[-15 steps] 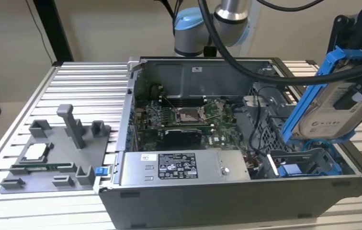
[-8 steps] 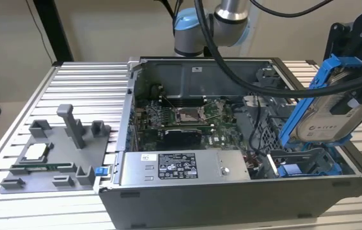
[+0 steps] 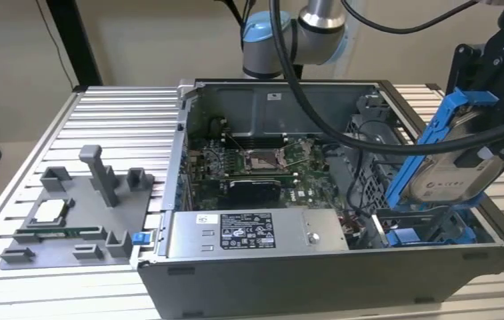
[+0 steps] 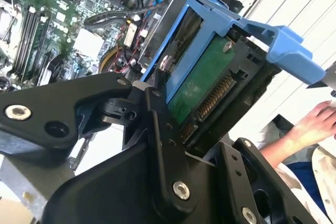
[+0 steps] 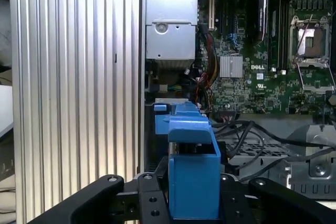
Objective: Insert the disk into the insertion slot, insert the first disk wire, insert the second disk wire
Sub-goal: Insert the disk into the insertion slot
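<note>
My gripper (image 3: 483, 137) is shut on the disk (image 3: 452, 177), a silver drive in a bright blue carrier (image 3: 432, 133). It hangs tilted above the open computer case's corner at the exterior view's right. Below it lies the insertion slot (image 3: 417, 233), a bay with blue plastic parts, and the disk is clear of it. In the second wrist view the disk's green circuit board (image 4: 202, 90) faces the camera between the black fingers (image 4: 160, 129). The first wrist view shows the carrier (image 5: 194, 177) clamped in the gripper (image 5: 194, 205) over the bay (image 5: 168, 119). Red and black cables (image 3: 355, 223) lie loose beside the bay.
A grey labelled power-supply box (image 3: 257, 233) sits at the case's front and the motherboard (image 3: 252, 167) behind it. Thick black hoses (image 3: 323, 113) cross over the case. A grey fixture (image 3: 74, 213) stands on the ribbed table (image 3: 127, 120). A person's hand (image 4: 315, 124) shows beyond the case.
</note>
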